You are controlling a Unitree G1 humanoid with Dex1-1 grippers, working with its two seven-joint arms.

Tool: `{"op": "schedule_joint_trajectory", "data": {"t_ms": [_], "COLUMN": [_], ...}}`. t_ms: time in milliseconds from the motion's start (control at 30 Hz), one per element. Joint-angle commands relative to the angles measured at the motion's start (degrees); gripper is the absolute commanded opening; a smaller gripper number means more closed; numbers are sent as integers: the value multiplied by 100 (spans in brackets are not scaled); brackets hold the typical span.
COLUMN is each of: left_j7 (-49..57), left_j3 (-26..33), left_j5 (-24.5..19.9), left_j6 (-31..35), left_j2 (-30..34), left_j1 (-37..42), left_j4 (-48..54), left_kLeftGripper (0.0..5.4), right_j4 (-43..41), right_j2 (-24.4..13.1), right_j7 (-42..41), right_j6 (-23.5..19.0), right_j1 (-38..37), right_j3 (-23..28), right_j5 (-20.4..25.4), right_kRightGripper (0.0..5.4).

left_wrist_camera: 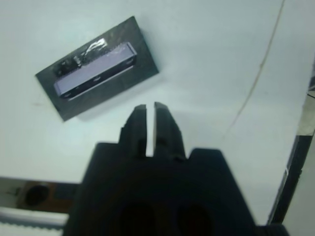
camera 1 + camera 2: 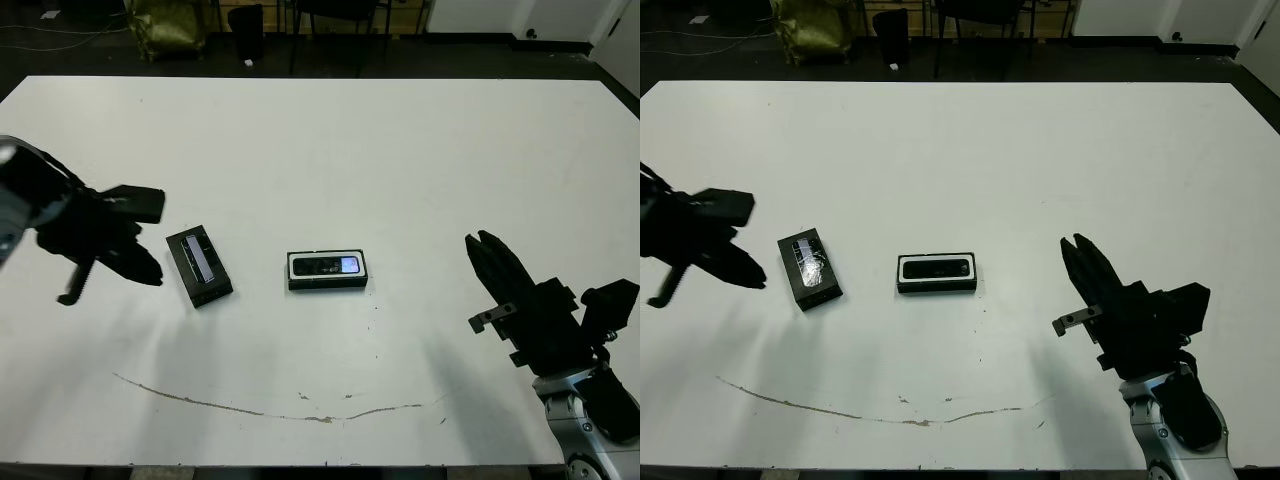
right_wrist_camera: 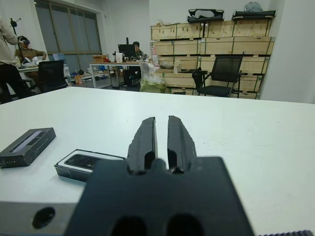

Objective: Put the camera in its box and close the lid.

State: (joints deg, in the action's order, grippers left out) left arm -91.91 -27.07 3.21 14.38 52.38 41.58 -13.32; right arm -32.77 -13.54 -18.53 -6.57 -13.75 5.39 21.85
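Two tools flank one camera (image 2: 330, 266), one lid (image 2: 200, 263).

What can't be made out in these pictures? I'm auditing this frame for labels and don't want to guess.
- Camera: its tiny buttons are too small to make out in the head views; in the right wrist view the box wall hides its sides.
- Lid: the left wrist view is blurred, so its markings are unreadable.
- Left pincer: the left arm runs off the head views' edge.
- Right pincer: its body hides the near table.
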Motion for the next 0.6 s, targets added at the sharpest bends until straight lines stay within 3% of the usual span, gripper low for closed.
{"op": "schedule_joint_trajectory", "data": {"t_ms": [33,467,600], "left_j7": [-13,229,267], "left_j3": [-191,-507,-559], "left_j5": [206,1228,1488], "left_j6": [-140,-1119,-1078], "left_j2": [-215,-369,-414], "left_j1": [-125,-52,-63], "left_j4": [-323,-1247,-1258], "left_kLeftGripper": [0,0,0], "right_j4": [34,-47,7], "right_j2": [-21,-63,-67], "right_j7": [-18,-3,-56], "right_j6": [-18,-166,-95], "right_j1": [-62,-100,-88], "right_j3": [25,68,76], "right_j5": [-1,119,133], "right_kRightGripper": [2,2,2]}}
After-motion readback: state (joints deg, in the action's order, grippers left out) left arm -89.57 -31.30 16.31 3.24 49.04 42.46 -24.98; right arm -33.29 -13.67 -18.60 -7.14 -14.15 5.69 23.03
